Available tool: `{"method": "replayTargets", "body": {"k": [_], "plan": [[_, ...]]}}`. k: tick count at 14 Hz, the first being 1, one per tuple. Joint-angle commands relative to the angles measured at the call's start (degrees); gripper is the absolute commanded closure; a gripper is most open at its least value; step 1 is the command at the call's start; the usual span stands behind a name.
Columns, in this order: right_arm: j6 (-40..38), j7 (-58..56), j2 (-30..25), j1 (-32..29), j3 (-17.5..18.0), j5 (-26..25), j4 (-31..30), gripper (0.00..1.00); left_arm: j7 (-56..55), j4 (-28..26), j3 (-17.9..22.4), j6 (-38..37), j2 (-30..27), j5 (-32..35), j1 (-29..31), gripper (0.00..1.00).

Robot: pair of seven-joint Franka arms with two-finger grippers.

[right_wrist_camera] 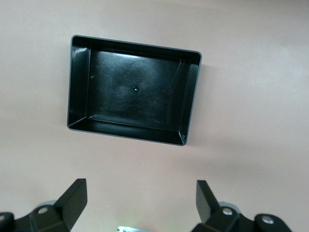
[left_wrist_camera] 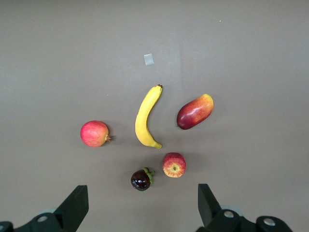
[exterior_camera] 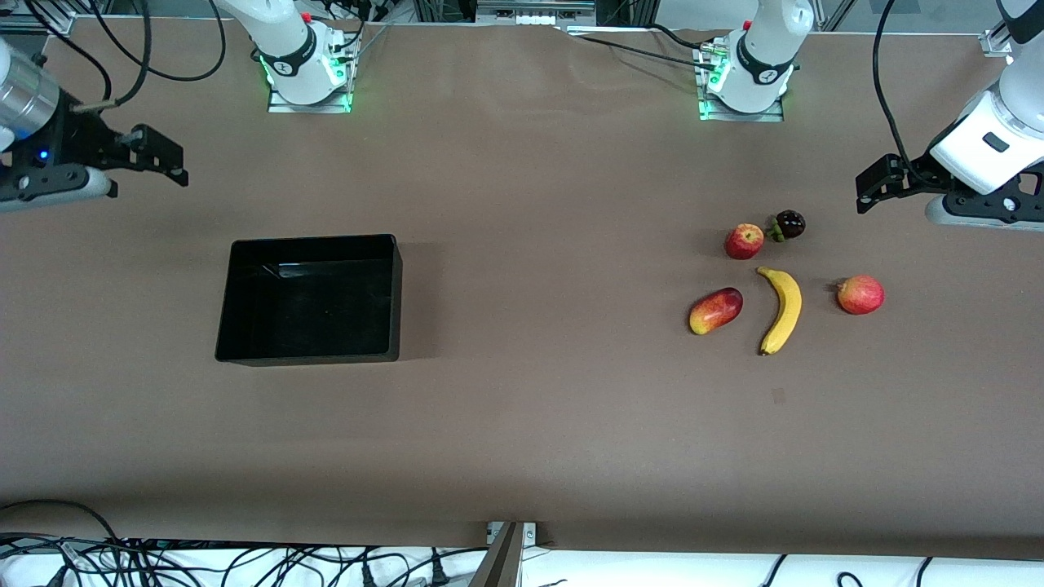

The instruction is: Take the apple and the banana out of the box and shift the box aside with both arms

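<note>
Evidently both sets of jaws are standing fully spread and gripping nothing. The left gripper (exterior_camera: 866, 189) is hanging over bare counter (exterior_camera: 522, 424) at the left arm's end, and its black jaws are framing the fruit cluster below in the left wrist view, none of it touched. Just beside that spot, the small round red apple with pale streaks (exterior_camera: 744, 241) is lying on the counter next to a dark purple round fruit with a green cap (exterior_camera: 789, 224); the long curved yellow banana (exterior_camera: 781, 310) is resting nearer the front camera, between an elongated red-and-yellow mango-like fruit (exterior_camera: 716, 311) and a larger red-orange round fruit (exterior_camera: 860, 294).

The right gripper (exterior_camera: 175, 167) is moving above the box area at the right arm's end, its jaws likewise clear of the shallow rectangular glossy black plastic box (exterior_camera: 245, 342), which is sitting empty well apart from the fruits. Since apple and banana are already lying outside it, the left arm is probably waiting while the right one moves, one over each group, so that shifting the box remains the likely job.
</note>
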Motion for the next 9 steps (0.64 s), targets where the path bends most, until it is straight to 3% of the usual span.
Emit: {"method": "replayTargets", "body": {"k": [1,9], "plan": [[-0.40,-2.00,0.12,-0.91,1.08,-0.78,0.72,0.00,-0.07,0.52,0.24,0.04,-0.50,-0.56,-0.39,0.00],[0.39,-0.68,0.48,-0.48,0.99,-0.86,1.17,0.00,-0.16,0.78,0.15,-0.40,-0.15,-0.30,-0.57,0.00]]}}
